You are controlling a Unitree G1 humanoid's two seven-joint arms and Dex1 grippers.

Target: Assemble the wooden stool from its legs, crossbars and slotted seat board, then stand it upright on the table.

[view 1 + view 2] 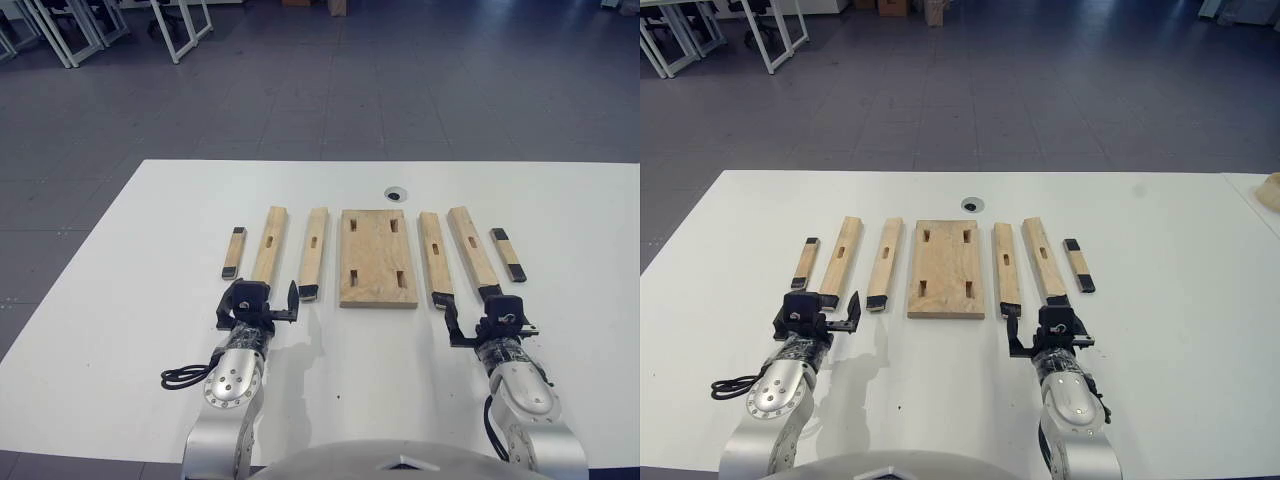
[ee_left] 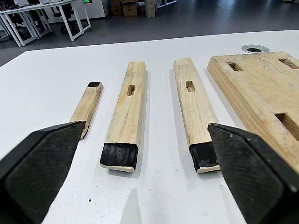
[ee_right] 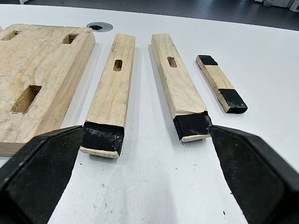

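Left eye view: both forearms stretch forward, low over the white table (image 1: 130, 260). The left gripper (image 1: 258, 302) sits at the near ends of the left outer leg (image 1: 269, 246) and left inner leg (image 1: 313, 253). The right gripper (image 1: 490, 320) sits at the near ends of the right inner leg (image 1: 434, 255) and right outer leg (image 1: 472, 248). The board (image 1: 378, 258) lies flat between the two leg pairs, slots up. The left crossbar (image 1: 233, 252) and right crossbar (image 1: 507, 254) lie outermost, and all the parts lie apart from one another. Left wrist view: the fingers (image 2: 252, 172) gape wide and grip nothing, and the black-capped ends of both left legs lie in the span between them. Right wrist view: this gripper's fingers (image 3: 254, 172) are likewise spread wide with nothing held. The right legs' black ends lie between them, the outer one close by one fingertip.
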